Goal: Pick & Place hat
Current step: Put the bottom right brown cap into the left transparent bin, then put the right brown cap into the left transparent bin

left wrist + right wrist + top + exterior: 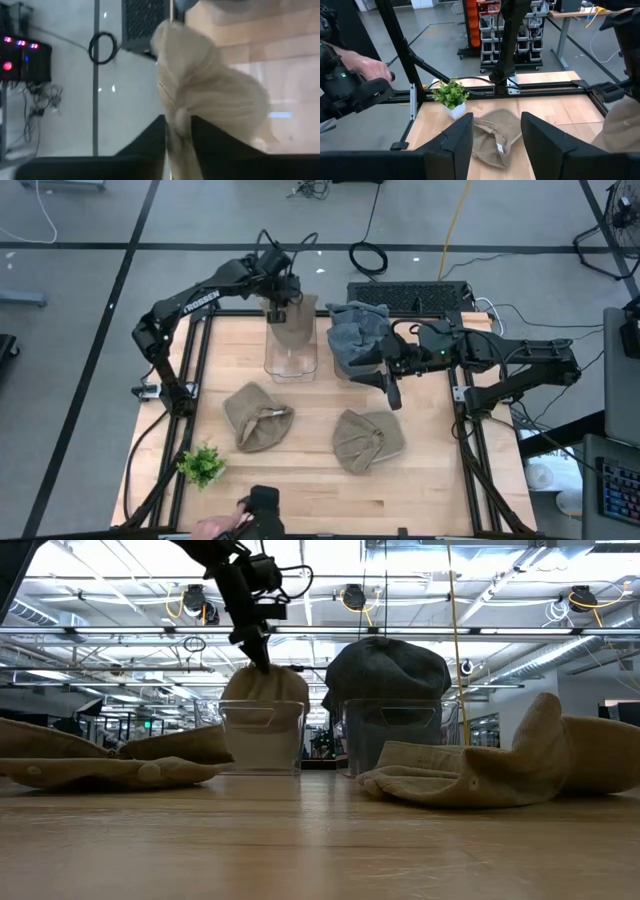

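Note:
A tan hat (pixel 291 328) sits in a clear container (pixel 290 358) at the table's far middle, its crown bulging above the rim (pixel 265 690). My left gripper (pixel 280 308) is above it, shut on the hat (pixel 200 85). A blue-grey hat (pixel 355 338) lies over a second clear container (pixel 390 735) beside it. Two more tan hats lie flat on the table, one left (pixel 257 416) and one right (pixel 368 440). My right gripper (pixel 392 390) is open and empty, between the blue-grey hat and the right tan hat. My left gripper pinches the top of the tan hat (pixel 177 122) between its two fingers (pixel 215 142). It comes from above, pointing down (pixel 262 658). The hat's lower part sits inside the clear container and its upper part stands above the rim.
A small green plant in a white pot (pixel 203 466) stands near the table's near left corner. A person's hand (pixel 215 526) with a dark device is at the near edge and also shows in the right wrist view (pixel 367 67). A keyboard (pixel 408 296) lies off the table's right side.

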Controlling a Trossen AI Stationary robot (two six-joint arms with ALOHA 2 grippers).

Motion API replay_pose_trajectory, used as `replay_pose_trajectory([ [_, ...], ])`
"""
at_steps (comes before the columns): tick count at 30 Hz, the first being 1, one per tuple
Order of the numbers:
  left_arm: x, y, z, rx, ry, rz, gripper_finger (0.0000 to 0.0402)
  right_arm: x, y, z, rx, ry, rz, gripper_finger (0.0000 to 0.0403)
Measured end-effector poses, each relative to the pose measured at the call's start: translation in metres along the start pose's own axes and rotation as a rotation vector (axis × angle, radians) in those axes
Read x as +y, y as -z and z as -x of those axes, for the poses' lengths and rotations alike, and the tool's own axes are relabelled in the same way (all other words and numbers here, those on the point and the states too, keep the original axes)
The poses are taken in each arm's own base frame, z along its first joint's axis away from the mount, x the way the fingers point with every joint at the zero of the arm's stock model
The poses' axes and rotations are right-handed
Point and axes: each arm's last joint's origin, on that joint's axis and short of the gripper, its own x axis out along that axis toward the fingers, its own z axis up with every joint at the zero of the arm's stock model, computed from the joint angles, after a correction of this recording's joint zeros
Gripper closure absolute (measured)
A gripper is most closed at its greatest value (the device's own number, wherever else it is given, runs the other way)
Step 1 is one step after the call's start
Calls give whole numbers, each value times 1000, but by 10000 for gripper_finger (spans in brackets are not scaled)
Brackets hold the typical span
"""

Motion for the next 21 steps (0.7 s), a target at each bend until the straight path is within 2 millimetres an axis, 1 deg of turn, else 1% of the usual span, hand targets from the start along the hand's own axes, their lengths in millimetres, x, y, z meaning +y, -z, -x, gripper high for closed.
replay_pose_trajectory([
  [5,-1,0,1,75,-76,58,216,0,0,0,0,0,0,248],
  [8,-4,0,9,98,-86,66,169,0,0,0,0,0,0,248],
  [11,-9,-4,27,60,-108,57,131,0,0,0,0,0,0,248],
  [14,-14,-9,51,3,-136,65,103,0,0,0,0,0,0,248],
  [18,-22,-11,86,-81,-178,98,80,0,0,0,0,0,15,248],
  [21,-29,-11,110,-140,-196,135,72,0,0,0,0,0,25,248],
])
